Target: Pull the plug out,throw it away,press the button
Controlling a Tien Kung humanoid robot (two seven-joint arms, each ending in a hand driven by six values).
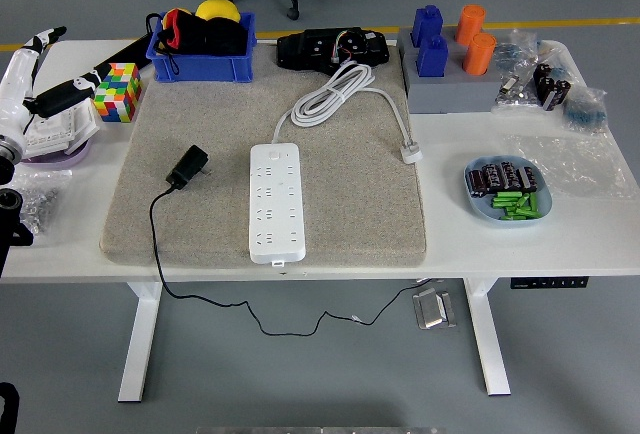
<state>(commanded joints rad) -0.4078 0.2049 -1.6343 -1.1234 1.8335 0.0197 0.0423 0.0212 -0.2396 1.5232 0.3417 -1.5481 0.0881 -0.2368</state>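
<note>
A white power strip [277, 201] lies lengthwise on the grey mat [350, 204], with nothing plugged into it. Its own white cord [335, 94] is coiled behind it and ends in a white plug [411, 153] on the mat's right edge. A black plug [187, 167] lies loose on the mat left of the strip. Its black cable [155, 244] runs over the table's front edge to the floor. My left hand [35, 84] is white, at the far left edge, well away from the plug, with its fingers spread and empty. My right hand is out of view.
A colour cube [117, 92] and a purple plate [60, 149] lie near my left hand. A blue bin [200, 59] and a black device [335, 49] stand at the back. A grey block [445, 94] with blue and orange pieces and a blue bowl [475, 202] of batteries are at the right.
</note>
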